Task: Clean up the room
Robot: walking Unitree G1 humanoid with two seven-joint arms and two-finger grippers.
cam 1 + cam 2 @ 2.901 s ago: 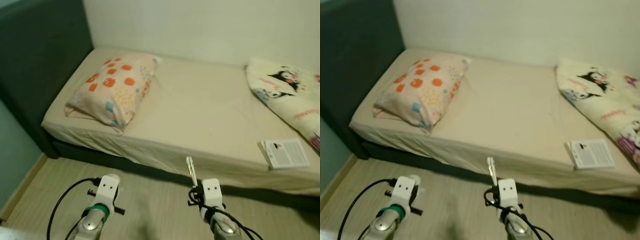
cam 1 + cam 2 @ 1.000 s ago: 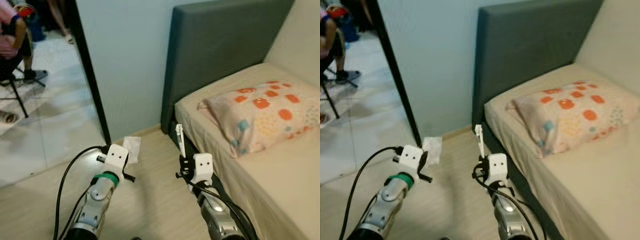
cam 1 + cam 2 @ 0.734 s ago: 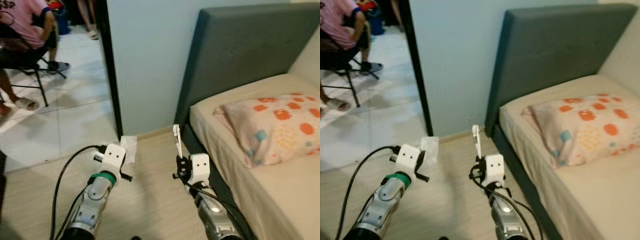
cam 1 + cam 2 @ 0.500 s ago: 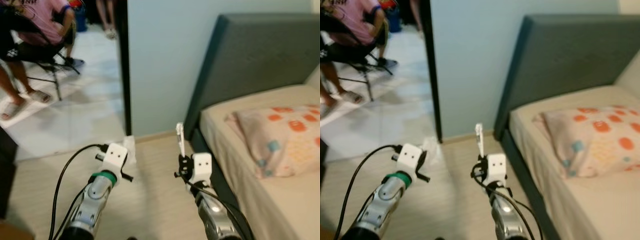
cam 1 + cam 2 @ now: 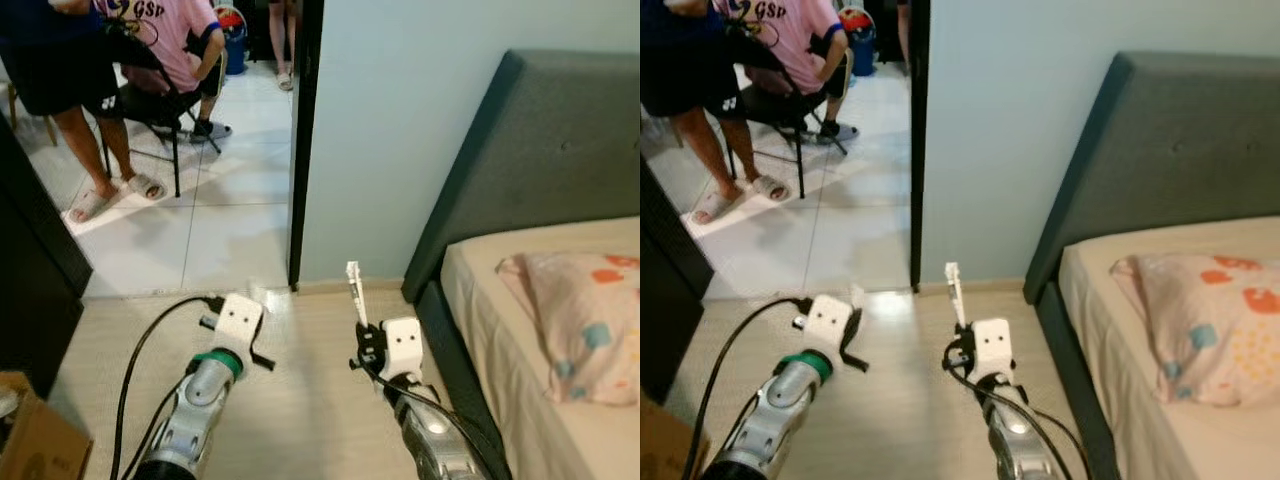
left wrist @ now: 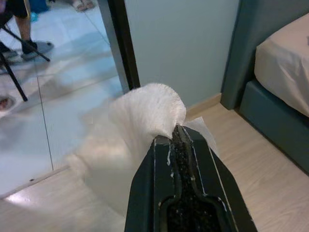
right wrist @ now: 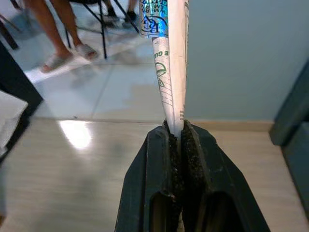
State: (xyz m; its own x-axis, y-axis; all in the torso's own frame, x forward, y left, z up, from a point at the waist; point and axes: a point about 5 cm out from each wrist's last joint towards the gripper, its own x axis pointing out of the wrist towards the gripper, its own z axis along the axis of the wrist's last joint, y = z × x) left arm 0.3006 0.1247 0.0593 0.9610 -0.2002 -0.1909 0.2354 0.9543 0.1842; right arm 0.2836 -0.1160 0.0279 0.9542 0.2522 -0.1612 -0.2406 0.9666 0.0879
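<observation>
My left gripper [image 6: 176,131] is shut on a crumpled white tissue [image 6: 137,123], held low over the wooden floor near the doorway; in the left eye view that tissue [image 5: 262,297] sticks out ahead of the left wrist. My right gripper [image 7: 176,128] is shut on a flat white wrapper [image 7: 169,58] with green print and a blue label, which stands upright from the closed fingers. In the left eye view the wrapper [image 5: 354,290] rises above the right gripper [image 5: 363,338], just left of the bed's corner.
A bed with a grey headboard [image 5: 530,170] and a spotted pillow [image 5: 590,320] lies on the right. Ahead, a black-framed doorway [image 5: 305,140] opens onto a tiled room where people [image 5: 150,50] sit and stand by a chair. Dark furniture [image 5: 30,270] and a cardboard box [image 5: 30,440] are at the left.
The camera has swung left: the bed slid to the right edge and the doorway with the people came into view. Both grippers stay shut on the same items.
</observation>
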